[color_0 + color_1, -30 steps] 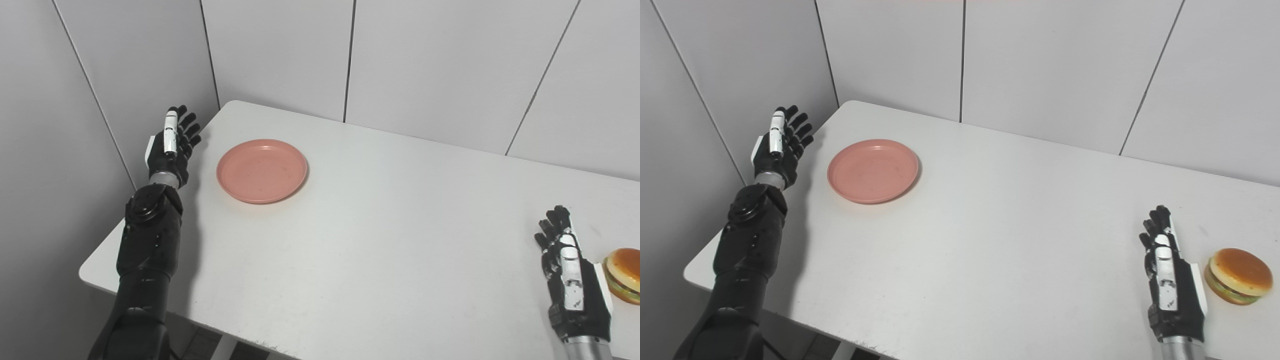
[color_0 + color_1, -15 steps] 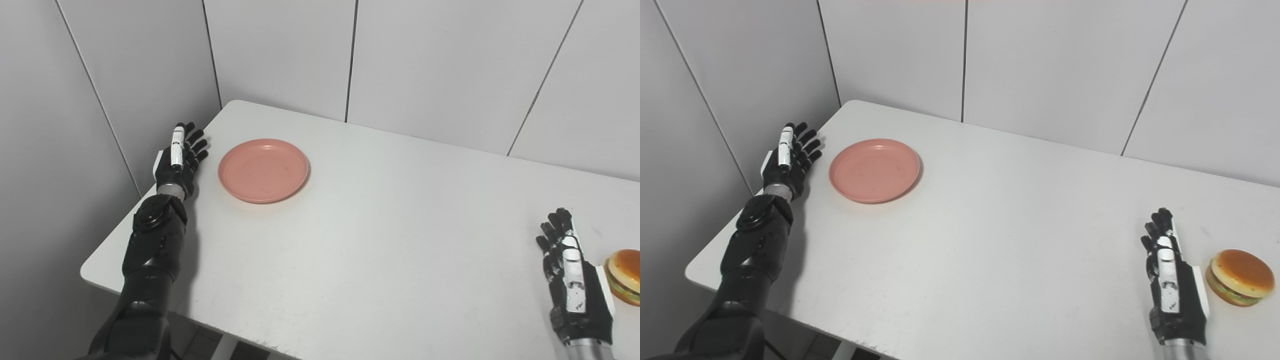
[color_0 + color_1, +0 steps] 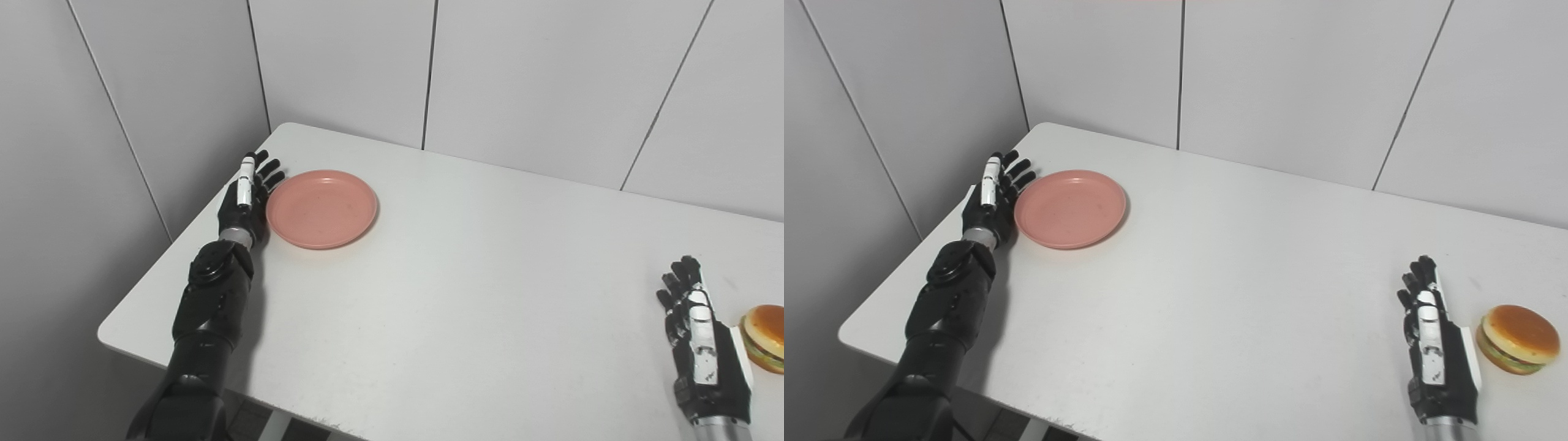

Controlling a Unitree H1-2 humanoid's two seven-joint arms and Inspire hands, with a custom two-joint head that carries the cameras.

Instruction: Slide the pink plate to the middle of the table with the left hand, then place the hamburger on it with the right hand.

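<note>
Contact is the question at the far left corner of the white rectangular table (image 3: pixel 465 294): the black left hand (image 3: pixel 245 199) stands edge-on just beside the left rim of the round, shallow pink plastic plate (image 3: pixel 321 208), fingers straight and a little fanned, holding nothing; whether they touch the rim I cannot tell. The plate lies to the right of those fingers, between them and the middle of the table, so a sideways push toward the centre looks like the step in hand. Being round, the plate has no long axis to line up, though an off-centre shove could spin it away. Near the right edge, the black-and-white right hand (image 3: pixel 1436 349) stands edge-on with fingers extended and empty, just left of the round toy hamburger (image 3: pixel 1518 339), well apart from the plate and clearly the nearer hand for that later lift
</note>
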